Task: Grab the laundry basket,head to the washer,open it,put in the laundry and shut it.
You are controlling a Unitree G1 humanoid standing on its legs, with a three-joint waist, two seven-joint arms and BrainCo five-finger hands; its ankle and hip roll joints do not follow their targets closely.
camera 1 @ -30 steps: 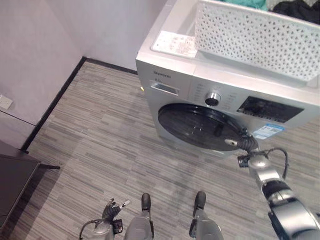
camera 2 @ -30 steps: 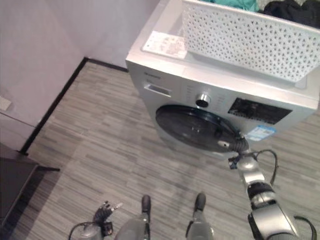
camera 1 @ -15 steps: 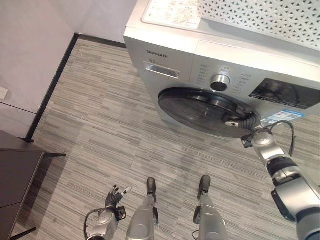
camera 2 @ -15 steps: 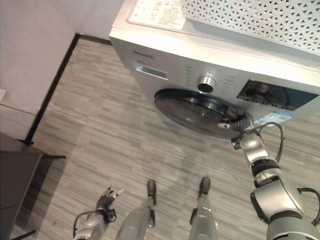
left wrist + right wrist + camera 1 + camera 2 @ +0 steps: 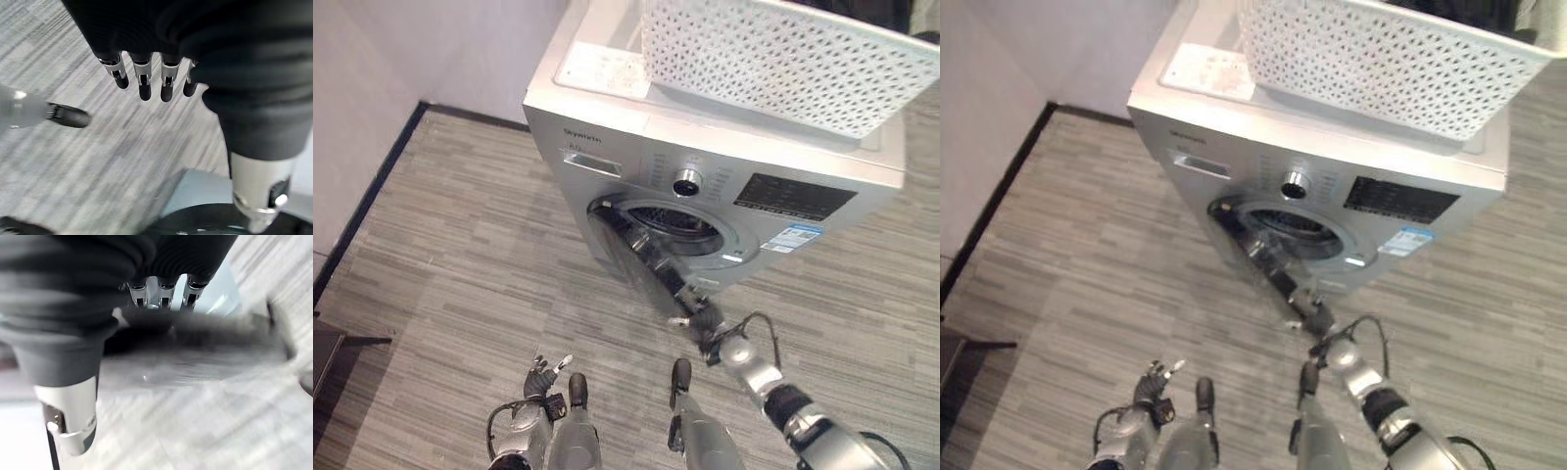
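Note:
A silver washer (image 5: 724,157) stands ahead with a white perforated laundry basket (image 5: 773,54) on its top; dark clothes (image 5: 1474,10) show over the basket's rim. The round dark door (image 5: 641,257) hangs swung out on its left hinge, leaving the drum opening (image 5: 680,223) bare. My right hand (image 5: 708,326) is at the door's free edge, its fingers (image 5: 159,296) straight at the dark rim. Low by my side, my left hand (image 5: 546,375) hangs over the floor, with its fingers (image 5: 142,81) straight and holding nothing.
A white sheet (image 5: 602,69) lies on the washer's top left corner. A pale wall with black skirting (image 5: 367,201) runs along the left. The corner of a dark piece of furniture (image 5: 321,343) shows at the lower left. Grey plank floor spreads left of the washer.
The washer door has swung from shut to wide open, and my right hand came down and toward me with its edge. The camera has also shifted.

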